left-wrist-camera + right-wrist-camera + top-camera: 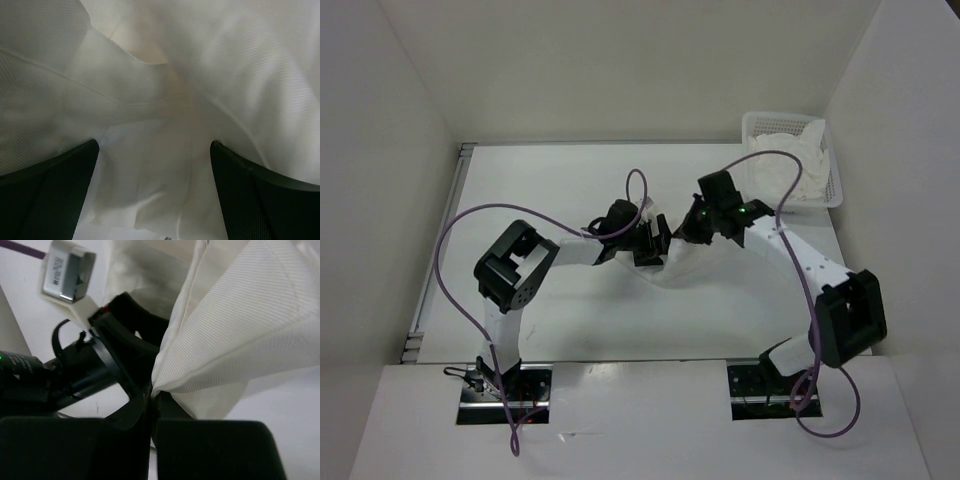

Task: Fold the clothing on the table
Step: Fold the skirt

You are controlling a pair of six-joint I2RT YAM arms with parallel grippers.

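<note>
**A:** What is sitting closest to the lens?

**B:** The right gripper [152, 392]. Its two dark fingers are pressing together and pinching a creased edge of the clothing [240, 325], a thin white ribbed fabric that is fanning up and away from the pinch.

**A:** And the other one?

**B:** The left gripper [154, 146] is holding its fingers spread wide and gripping nothing. Wrinkled fabric is filling the space between and beyond them, though I cannot tell whether it is touching them.

**A:** Where is the garment lying?

**B:** From overhead, it is bunching near the middle of the table [540, 190], between the two grippers, which are meeting just beside each other. A basket [760, 117] of other white cloth is standing well apart, at the far right corner.

**A:** How far along is the folding?

**B:** Judging by the crumpled heap, no flat, tidy fold is showing yet. It is looking like an early or middle stage. One edge is being held, and the smoothing and the remaining folds are left to do.
</note>
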